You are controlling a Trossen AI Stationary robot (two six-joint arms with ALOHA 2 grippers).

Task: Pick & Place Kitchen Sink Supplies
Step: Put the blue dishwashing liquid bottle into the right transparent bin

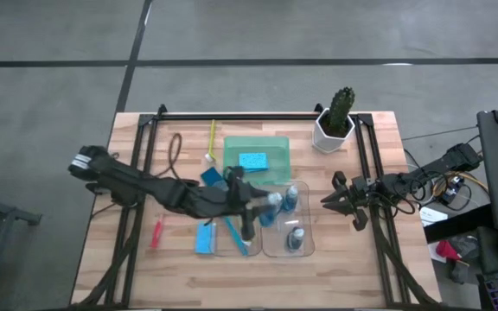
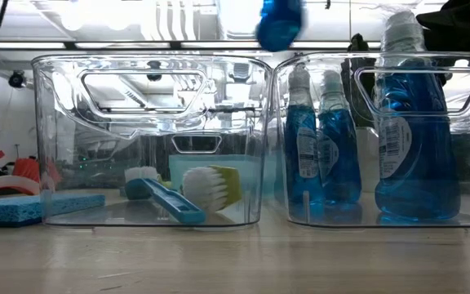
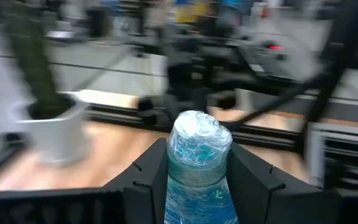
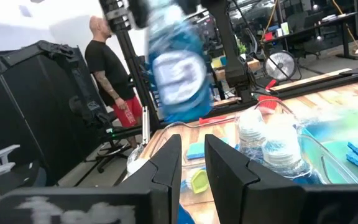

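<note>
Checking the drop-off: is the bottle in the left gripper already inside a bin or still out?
Out. The left gripper holds the bottle aloft; the low view shows its base above the bins' rims.

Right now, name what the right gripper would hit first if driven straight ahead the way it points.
Most likely the wall of the clear bin holding standing bottles: the right gripper, open and empty, points across the table at it. Its height is unclear, so it might pass over the rim.

Bare worktop [image 1: 353, 259] lies open near the right tool [image 1: 339, 200]; three bottles [image 1: 291, 200] crowd the right bin [image 1: 309, 246] beside it.
</note>
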